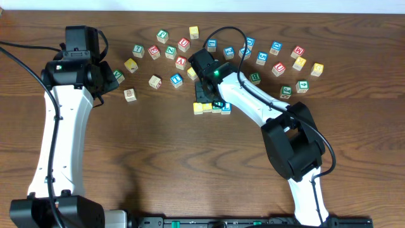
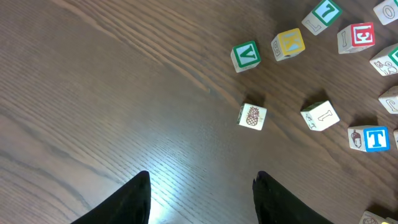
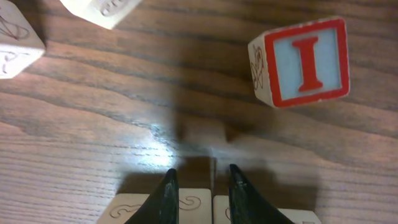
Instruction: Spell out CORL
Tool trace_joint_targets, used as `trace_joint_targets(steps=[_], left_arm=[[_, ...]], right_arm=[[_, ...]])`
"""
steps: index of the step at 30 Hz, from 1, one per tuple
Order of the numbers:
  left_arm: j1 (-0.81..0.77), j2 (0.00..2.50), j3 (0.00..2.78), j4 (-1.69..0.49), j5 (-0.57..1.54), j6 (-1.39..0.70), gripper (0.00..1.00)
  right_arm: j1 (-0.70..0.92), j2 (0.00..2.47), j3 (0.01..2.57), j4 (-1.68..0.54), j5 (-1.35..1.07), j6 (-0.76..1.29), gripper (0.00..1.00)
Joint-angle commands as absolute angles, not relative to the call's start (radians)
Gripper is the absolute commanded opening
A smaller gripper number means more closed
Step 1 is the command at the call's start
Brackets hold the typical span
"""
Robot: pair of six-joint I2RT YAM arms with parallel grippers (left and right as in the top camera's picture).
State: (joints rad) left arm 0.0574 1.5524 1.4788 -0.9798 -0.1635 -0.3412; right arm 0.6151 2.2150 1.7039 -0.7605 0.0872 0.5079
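Row point(image 1: 212, 108) lies mid worktop point(image 1: 158, 164). Right jaws narrow, holding nothing, over its far edge; I judge they are squaring blocks. Left jaws wide, empty, at far left, out of the way.

Dark wood-grain table point(image 1: 158, 164). Red-framed I block point(image 3: 308, 59) sits flat, letter face up. Pineapple-picture block point(image 2: 252, 116) stands alone on bare wood. Blue T block point(image 2: 375, 138) lies close to another block, toward the right edge.
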Motion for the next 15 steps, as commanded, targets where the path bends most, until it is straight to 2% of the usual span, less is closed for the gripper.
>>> trace_joint_targets(steps=[1, 15], left_arm=[[0.06, 1.566, 1.463, -0.979, -0.176, -0.354, 0.52], [0.06, 1.566, 1.462, -0.979, -0.176, -0.354, 0.52]], right_arm=[[0.625, 2.213, 1.687, -0.772, 0.105, 0.52, 0.22], [0.63, 2.213, 1.687, -0.795, 0.097, 0.52, 0.22]])
